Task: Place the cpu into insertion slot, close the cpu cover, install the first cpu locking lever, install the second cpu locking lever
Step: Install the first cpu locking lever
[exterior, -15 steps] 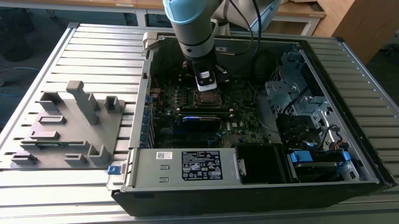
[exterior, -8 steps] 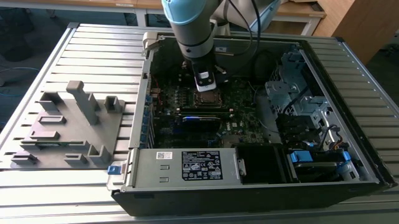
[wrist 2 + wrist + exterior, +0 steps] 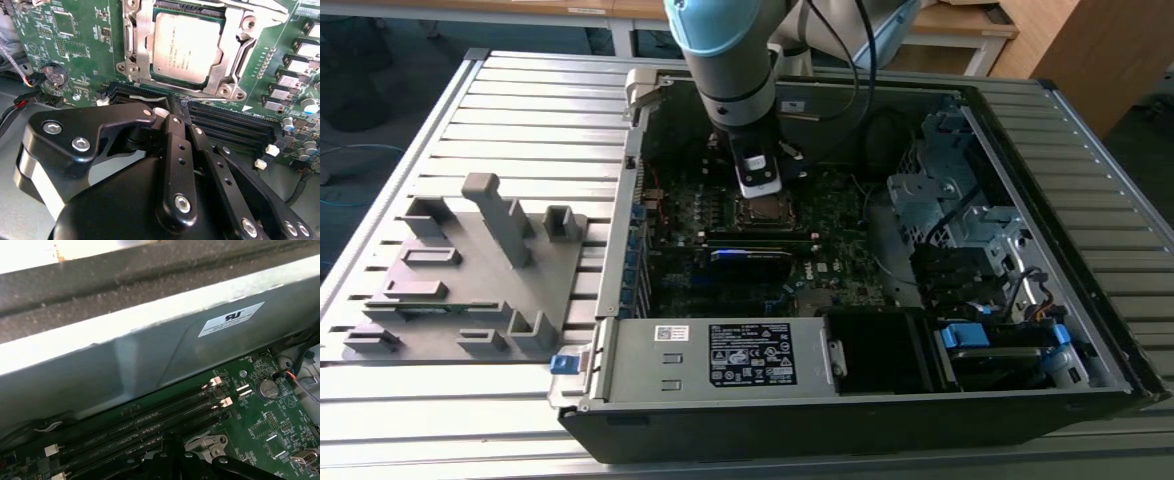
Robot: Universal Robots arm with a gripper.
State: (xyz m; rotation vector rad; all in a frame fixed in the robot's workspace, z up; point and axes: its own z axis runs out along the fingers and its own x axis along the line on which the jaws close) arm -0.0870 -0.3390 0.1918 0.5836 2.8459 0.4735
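Chip (image 3: pixel 186 47) is sitting in the socket (image 3: pixel 187 10), metal frame (image 3: pixel 142 50) lying down over it; jaws are sitting shut, empty, hovering near the memory slots (image 3: pixel 225 125); levers prob. wanting slow, straight pressure.

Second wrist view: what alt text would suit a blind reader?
A silvery cpu lies seated in a green circuit board, framed by the metal cpu cover. The black pincer looms in the foreground, before black memory slots.
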